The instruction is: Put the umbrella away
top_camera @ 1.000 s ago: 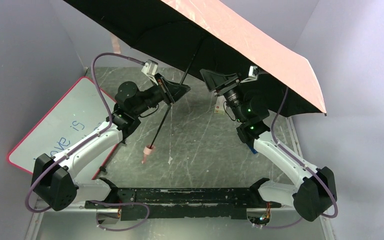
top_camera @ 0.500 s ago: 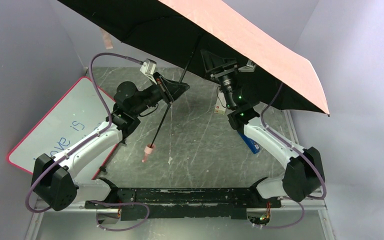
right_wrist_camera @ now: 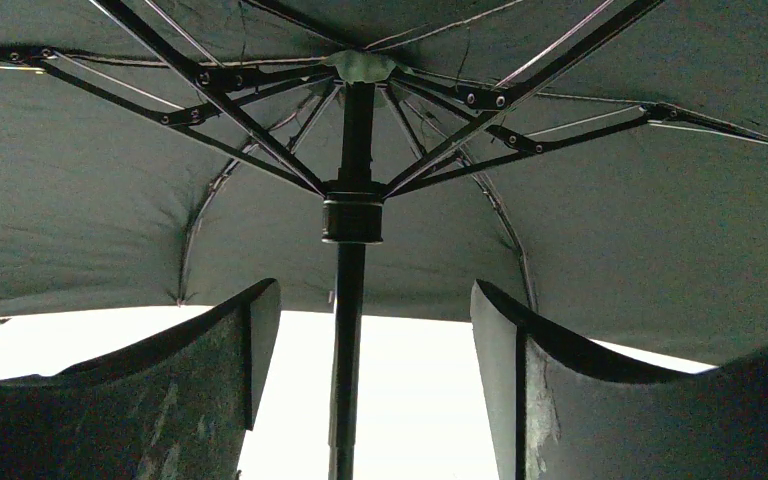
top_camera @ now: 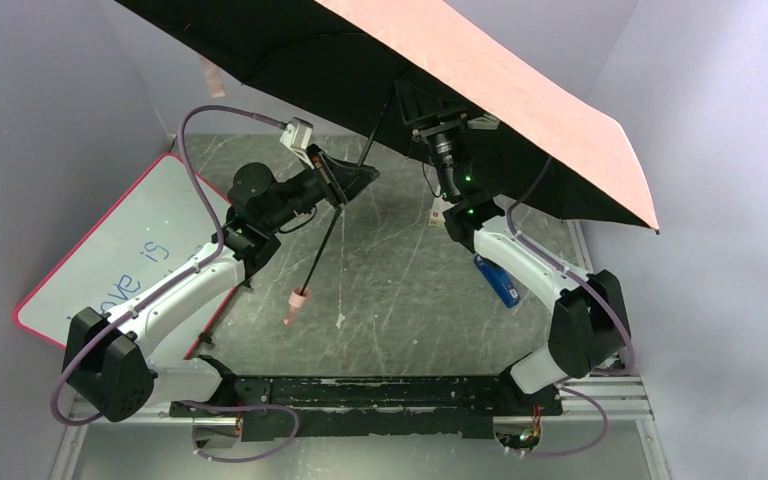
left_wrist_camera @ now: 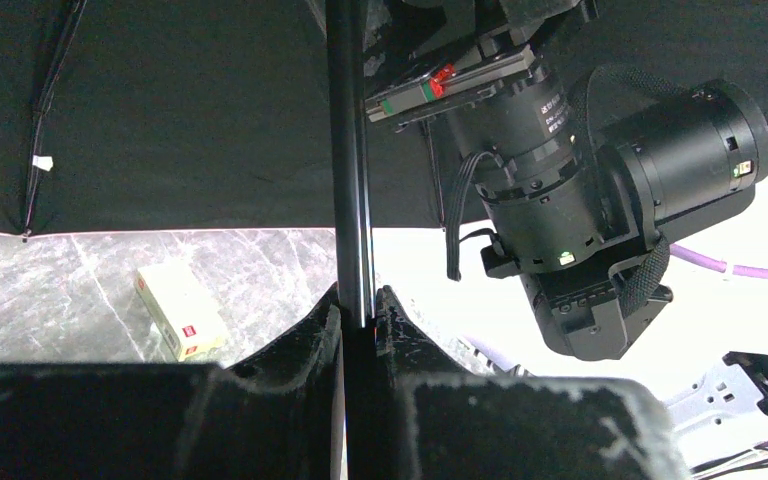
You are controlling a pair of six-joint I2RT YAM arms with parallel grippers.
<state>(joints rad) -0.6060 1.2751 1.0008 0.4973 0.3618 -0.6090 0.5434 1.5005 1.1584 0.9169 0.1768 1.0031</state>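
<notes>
The open compact umbrella (top_camera: 290,50), matte black fabric inside and pale pink outside, is spread on thin jointed ribs above its slim glossy metal shaft (left_wrist_camera: 348,150). The left gripper (left_wrist_camera: 358,325) is clamped tight on that shaft about midway, its scuffed black fingers pressed against it. The right gripper (right_wrist_camera: 372,290) gapes wide, one finger on each side of the shaft just below the black ring-shaped runner (right_wrist_camera: 352,218), touching nothing. A stubby pink handle (top_camera: 298,298) caps the shaft's low end.

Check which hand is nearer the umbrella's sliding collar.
Right. The right hand sits open just below the sliding collar, straddling the shaft; left hand is shut on the shaft farther down.
</notes>
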